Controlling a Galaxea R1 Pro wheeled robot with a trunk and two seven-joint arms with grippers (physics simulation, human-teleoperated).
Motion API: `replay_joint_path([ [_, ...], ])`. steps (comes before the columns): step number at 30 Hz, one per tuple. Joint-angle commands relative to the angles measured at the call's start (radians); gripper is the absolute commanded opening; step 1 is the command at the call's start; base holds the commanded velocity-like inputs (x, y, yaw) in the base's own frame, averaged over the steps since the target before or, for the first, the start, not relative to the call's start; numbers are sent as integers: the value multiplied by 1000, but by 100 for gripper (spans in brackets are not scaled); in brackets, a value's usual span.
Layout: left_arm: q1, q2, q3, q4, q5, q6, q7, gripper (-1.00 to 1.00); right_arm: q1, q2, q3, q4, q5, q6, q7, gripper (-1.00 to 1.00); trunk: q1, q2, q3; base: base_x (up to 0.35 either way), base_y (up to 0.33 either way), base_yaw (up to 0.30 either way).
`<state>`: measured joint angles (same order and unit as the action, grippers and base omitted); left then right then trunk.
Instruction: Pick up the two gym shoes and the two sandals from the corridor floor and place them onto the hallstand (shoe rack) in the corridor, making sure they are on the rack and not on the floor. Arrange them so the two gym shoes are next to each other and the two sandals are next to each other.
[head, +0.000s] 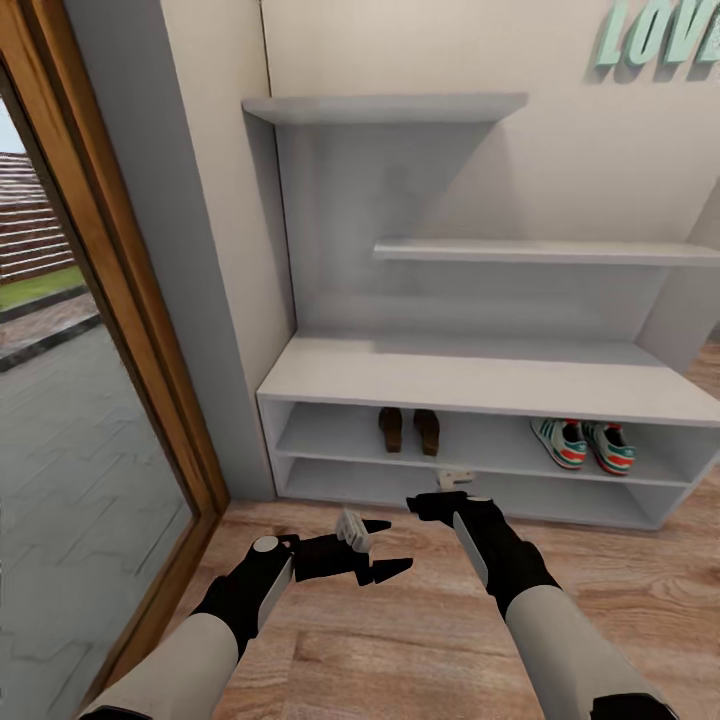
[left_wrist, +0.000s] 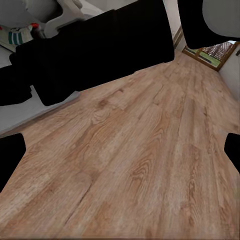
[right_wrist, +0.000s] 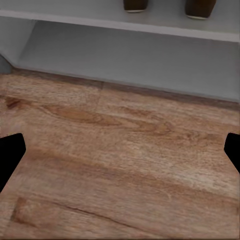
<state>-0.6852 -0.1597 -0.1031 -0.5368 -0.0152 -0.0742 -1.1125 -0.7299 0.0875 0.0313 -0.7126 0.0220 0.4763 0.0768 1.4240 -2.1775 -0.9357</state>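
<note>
The two brown leather sandals (head: 408, 430) are set side by side on the upper inner shelf of the pale grey hallstand (head: 480, 380), toward its left. The two cream-white gym shoes (head: 583, 444) are placed together on the same shelf, well to the right.

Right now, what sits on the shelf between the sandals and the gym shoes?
Nothing: in the head view the upper shelf of the hallstand is bare grey between the sandals and the gym shoes.
</note>
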Motion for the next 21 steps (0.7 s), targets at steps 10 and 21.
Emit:
replay_joint_path([
  [10,-1,8,5,-1,0,-7,-2,100,0,-7,-5,191,-49,-117,11,100,0,0,-1,-21,0,0],
  [21,-1,12,5,-2,0,-7,-3,100,0,-12,-5,413,-68,-389,131,100,0,0,-1,0,0,0],
])
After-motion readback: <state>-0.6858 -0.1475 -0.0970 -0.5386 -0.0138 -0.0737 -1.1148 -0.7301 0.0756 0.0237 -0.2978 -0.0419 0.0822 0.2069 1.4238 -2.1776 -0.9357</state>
